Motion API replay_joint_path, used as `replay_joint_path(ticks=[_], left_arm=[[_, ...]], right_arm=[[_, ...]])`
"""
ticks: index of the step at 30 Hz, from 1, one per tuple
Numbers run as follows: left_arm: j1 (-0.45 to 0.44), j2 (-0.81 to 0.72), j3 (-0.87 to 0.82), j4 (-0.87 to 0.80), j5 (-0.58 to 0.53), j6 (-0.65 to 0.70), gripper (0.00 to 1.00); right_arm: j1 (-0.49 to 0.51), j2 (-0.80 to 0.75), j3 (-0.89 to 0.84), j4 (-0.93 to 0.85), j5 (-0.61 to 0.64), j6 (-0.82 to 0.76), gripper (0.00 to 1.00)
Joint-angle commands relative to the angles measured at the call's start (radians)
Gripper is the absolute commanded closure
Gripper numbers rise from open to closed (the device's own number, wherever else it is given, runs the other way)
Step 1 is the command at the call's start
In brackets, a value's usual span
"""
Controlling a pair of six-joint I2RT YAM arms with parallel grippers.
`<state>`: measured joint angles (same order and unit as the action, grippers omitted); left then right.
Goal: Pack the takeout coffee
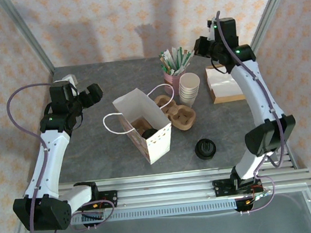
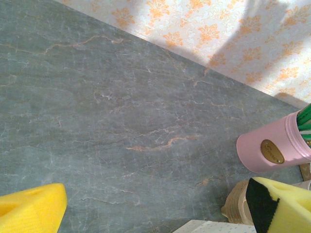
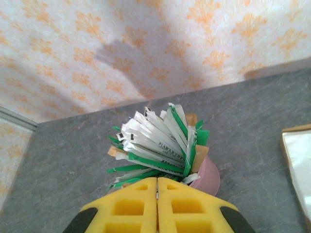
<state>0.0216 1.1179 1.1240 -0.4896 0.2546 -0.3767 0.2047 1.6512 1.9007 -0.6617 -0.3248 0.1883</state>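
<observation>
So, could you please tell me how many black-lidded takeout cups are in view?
2. One takeout coffee stands on the table right of the white bag; a second dark lid shows inside that bag, partly hidden. More may sit behind its walls.

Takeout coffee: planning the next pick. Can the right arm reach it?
Probably yes: the coffee stands alone on that side, nothing over it; the right hand must come back from the sachets.

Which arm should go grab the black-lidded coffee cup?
Probably the right: the takeout coffee sits on its side, while the paper bag stands between it and the left gripper.
</observation>
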Motion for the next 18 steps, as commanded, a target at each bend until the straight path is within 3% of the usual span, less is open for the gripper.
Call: replay_joint_path(ticks=[1, 5, 11, 15, 18], left_arm=[[0.006, 0.001, 0.018, -0.012, 0.006, 0.004, 0.04], [0.006, 0.002, 0.017, -0.011, 0.005, 0.004, 0.04], [0.006, 0.002, 0.016, -0.012, 0.007, 0.004, 0.04], [0.007, 0.003, 0.017, -0.013, 0.003, 0.005, 0.03], [0.006, 0.003, 0.019, -0.015, 0.002, 0.006, 0.04]], right_arm=[[0.007, -0.117, 0.04, -0.035, 0.061, -0.05, 0.95], [0.007, -0.272, -0.017, 0.036, 0.04, -0.015, 1.0], [0.009, -0.503, -0.202, 0.238, -0.103, 0.149, 1.0], [0.023, -0.574, -0.28, 0.333, -0.265, 0.253, 1.0], [0.088, -0.595, -0.312, 0.371, -0.329, 0.292, 1.0]])
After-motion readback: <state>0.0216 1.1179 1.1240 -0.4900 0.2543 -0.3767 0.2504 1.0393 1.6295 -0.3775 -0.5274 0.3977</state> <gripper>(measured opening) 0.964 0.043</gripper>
